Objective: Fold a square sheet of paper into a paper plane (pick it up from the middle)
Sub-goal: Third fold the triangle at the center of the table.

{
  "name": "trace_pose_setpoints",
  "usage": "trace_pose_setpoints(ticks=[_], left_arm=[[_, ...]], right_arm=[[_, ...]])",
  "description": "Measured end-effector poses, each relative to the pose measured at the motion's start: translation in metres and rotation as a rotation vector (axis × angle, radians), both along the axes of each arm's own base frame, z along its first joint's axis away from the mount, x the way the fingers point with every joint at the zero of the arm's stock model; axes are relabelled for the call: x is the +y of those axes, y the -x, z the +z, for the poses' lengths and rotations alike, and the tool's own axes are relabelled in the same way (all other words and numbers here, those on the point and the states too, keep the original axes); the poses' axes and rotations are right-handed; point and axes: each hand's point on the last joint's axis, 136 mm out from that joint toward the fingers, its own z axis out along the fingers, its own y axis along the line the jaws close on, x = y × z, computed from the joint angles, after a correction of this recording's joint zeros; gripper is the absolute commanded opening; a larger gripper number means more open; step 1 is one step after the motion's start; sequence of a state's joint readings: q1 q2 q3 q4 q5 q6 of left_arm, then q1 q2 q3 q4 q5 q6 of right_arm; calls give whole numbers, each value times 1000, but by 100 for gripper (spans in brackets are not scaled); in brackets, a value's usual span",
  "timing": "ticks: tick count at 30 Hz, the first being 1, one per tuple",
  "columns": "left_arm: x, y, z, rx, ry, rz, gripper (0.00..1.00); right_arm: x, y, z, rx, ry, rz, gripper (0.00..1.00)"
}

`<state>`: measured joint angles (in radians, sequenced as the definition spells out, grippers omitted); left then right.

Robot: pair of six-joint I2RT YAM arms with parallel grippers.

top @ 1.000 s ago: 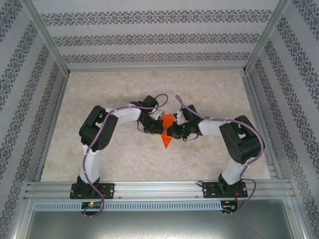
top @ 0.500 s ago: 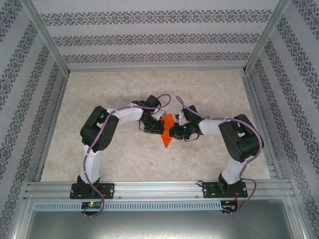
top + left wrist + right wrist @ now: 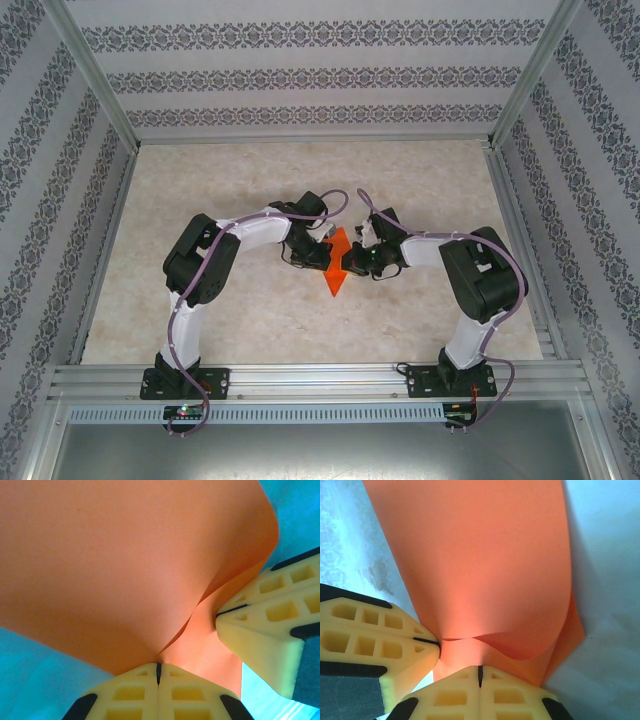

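Observation:
The square sheet of paper (image 3: 335,272) is bright orange and folded into a pointed shape, its tip toward the near edge, at the table's middle. My left gripper (image 3: 325,252) is shut on its left side and my right gripper (image 3: 350,264) is shut on its right side. In the left wrist view my left gripper (image 3: 158,666) pinches the paper (image 3: 120,565) where two curved layers meet, with the right gripper's fingers (image 3: 260,615) clamped on it close by. In the right wrist view my right gripper (image 3: 480,670) pinches the paper (image 3: 480,560) beside the left gripper's fingers (image 3: 380,635).
The marbled beige table (image 3: 200,190) is walled by patterned panels and aluminium posts. An aluminium rail (image 3: 320,378) runs along the near edge, with both arm bases bolted to it. Open tabletop lies all round the paper.
The right gripper has edged slightly to the right, the paper staying about where it was. Both grippers stayed shut on it.

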<state>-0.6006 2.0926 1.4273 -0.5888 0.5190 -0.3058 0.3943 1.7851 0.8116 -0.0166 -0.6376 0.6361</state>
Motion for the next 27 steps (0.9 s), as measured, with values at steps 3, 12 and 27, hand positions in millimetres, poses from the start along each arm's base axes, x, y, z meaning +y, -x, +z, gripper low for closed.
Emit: trace_pose_setpoints(ticks=[3, 12, 27], left_arm=[[0, 0, 0, -7, -4, -5, 4], [0, -2, 0, -28, -16, -14, 4], [-1, -7, 0, -55, -25, -14, 4]], right_arm=[[-2, -1, 0, -3, 1, 0, 0], [-9, -7, -1, -9, 12, -19, 0], [-29, -26, 1, -26, 99, -72, 0]])
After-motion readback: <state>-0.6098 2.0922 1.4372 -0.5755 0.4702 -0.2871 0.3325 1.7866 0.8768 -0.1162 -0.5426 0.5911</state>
